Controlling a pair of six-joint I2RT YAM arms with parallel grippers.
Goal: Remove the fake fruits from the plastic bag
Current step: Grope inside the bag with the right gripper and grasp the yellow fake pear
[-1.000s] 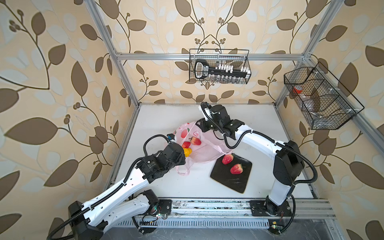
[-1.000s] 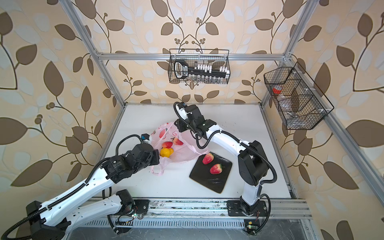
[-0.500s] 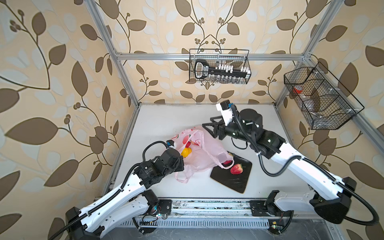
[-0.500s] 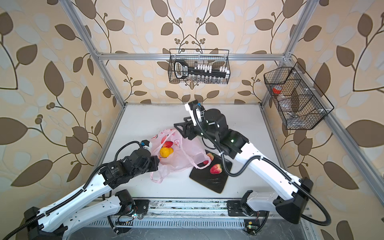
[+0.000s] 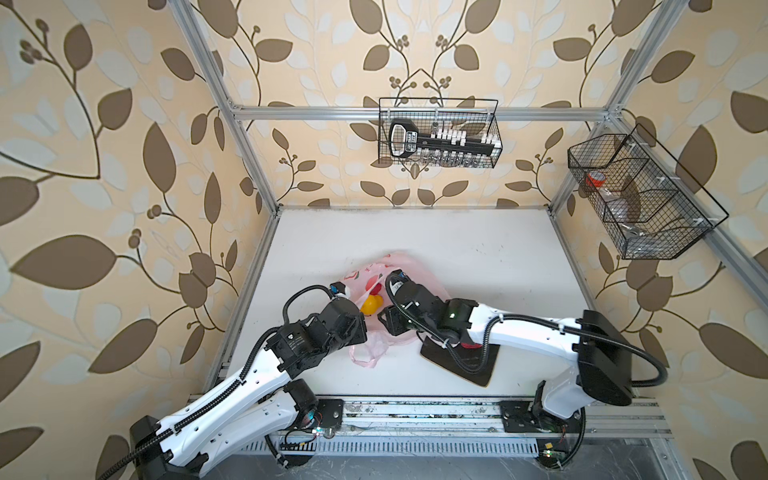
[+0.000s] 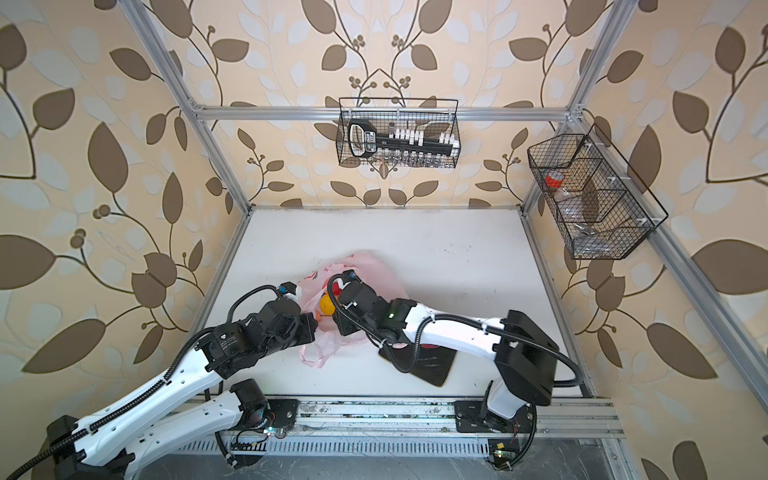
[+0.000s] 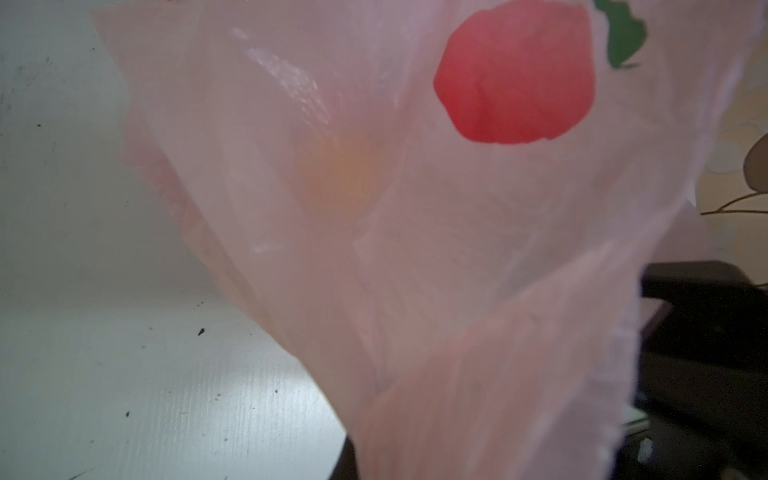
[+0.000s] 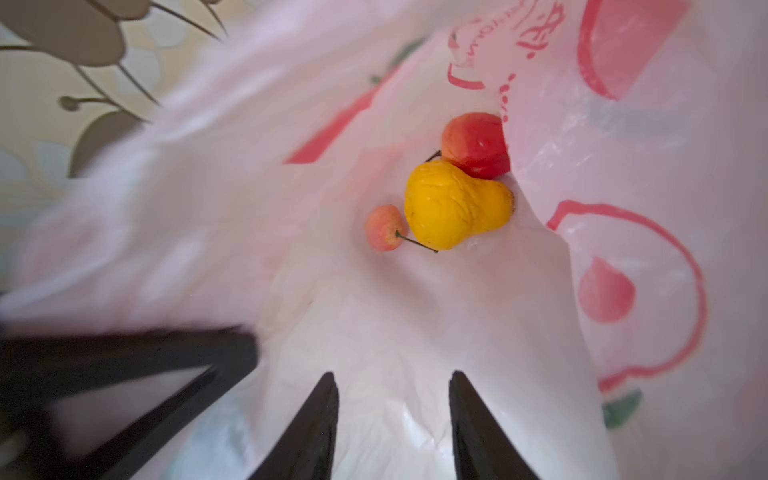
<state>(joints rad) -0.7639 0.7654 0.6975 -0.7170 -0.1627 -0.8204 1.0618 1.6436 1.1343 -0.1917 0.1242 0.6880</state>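
Note:
The plastic bag (image 5: 409, 266) (image 6: 374, 270) lies pale pink on the white table, its mouth held up. My left gripper (image 5: 360, 330) (image 6: 311, 328) is shut on the bag's edge; in the left wrist view the bag (image 7: 415, 249) hides the fingers. My right gripper (image 8: 392, 374) (image 5: 384, 322) is open and empty inside the bag's mouth. Ahead of it lie three fake fruits: a yellow pear (image 8: 453, 205) (image 5: 371, 304) (image 6: 327, 306), a red one (image 8: 478, 145) and a small pink one (image 8: 384, 228). The pear is well beyond the fingertips.
A square black plate (image 5: 465, 365) (image 6: 432, 365) lies right of the bag, partly under my right arm, with a bit of red fruit (image 5: 471, 345) showing. Wire baskets hang on the back wall (image 5: 438, 133) and the right wall (image 5: 640, 195). A loose bag handle (image 5: 365, 353) trails forward.
My right arm came down from above the table's back and now reaches over the plate into the bag's mouth, hiding the fruits on the plate. The left gripper kept its hold on the bag.

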